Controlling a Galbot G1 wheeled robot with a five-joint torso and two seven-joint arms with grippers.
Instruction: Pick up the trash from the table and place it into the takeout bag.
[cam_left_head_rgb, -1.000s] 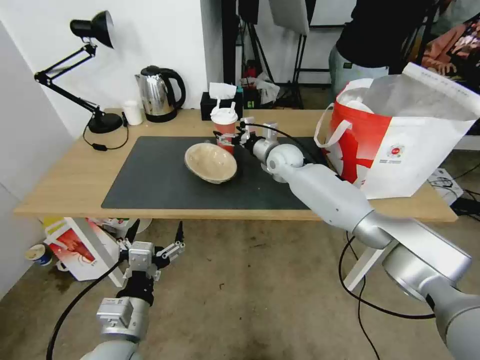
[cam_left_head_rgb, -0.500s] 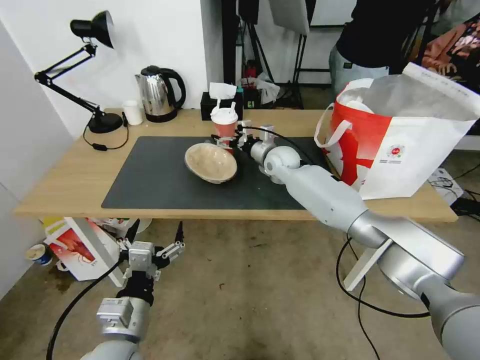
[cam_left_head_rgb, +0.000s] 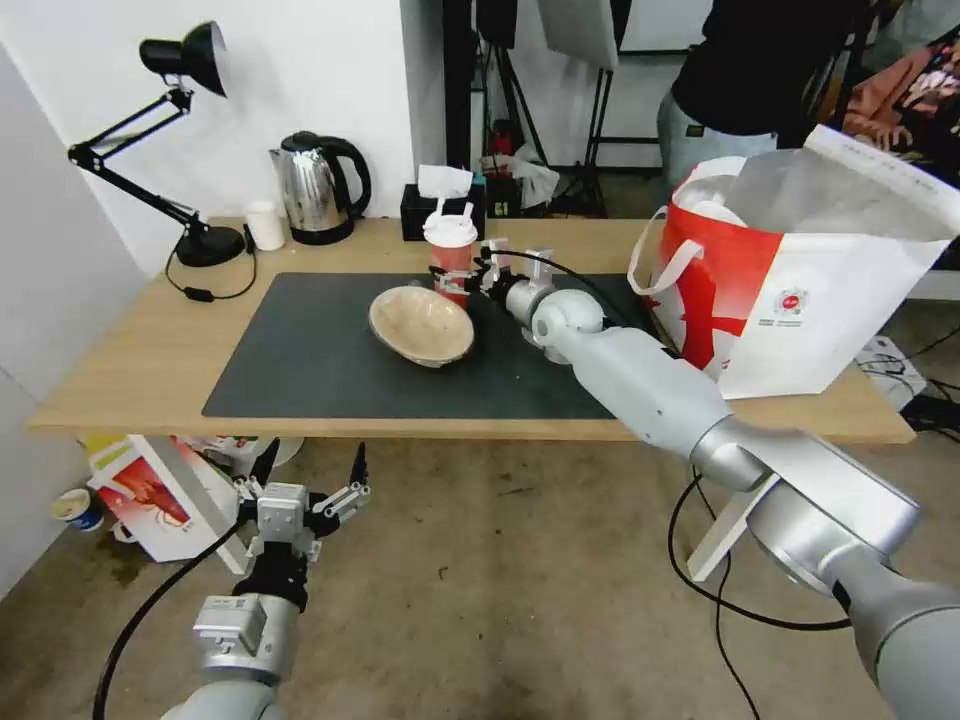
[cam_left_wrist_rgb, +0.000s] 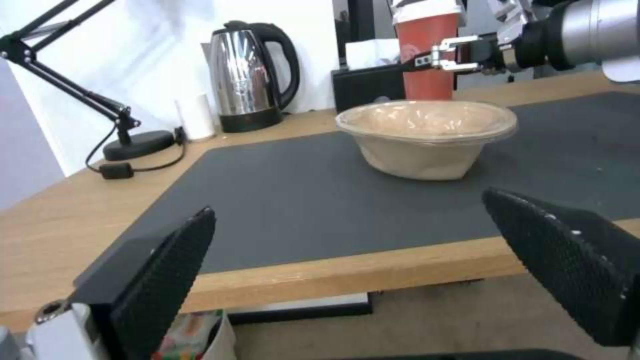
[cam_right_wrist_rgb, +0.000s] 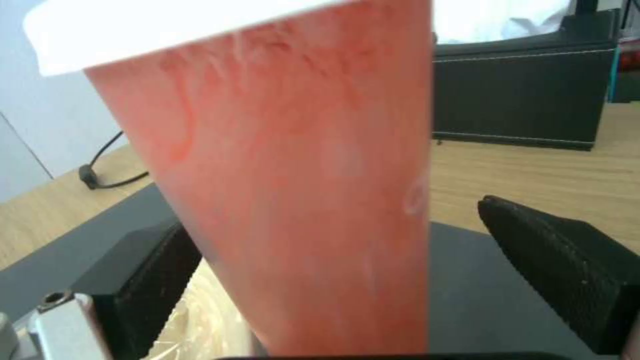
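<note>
You get no readable text anywhere here. The takeout bag (cam_left_head_rgb: 800, 290) carries a small round red logo with a line of tiny print under it, too small to make out. The smaller white bag (cam_left_head_rgb: 165, 495) on the floor under the worktop (cam_left_head_rgb: 130, 370) has a red crayfish picture, with no legible lettering.

You see a red cup (cam_left_head_rgb: 452, 257) with a white lid, a beige paper bowl (cam_left_head_rgb: 421, 325), a dark grey mat (cam_left_head_rgb: 300, 360) on the light-wood table (cam_left_head_rgb: 140, 350), and beside the mat a white takeout bag (cam_left_head_rgb: 820, 300) with a red side panel.
</note>
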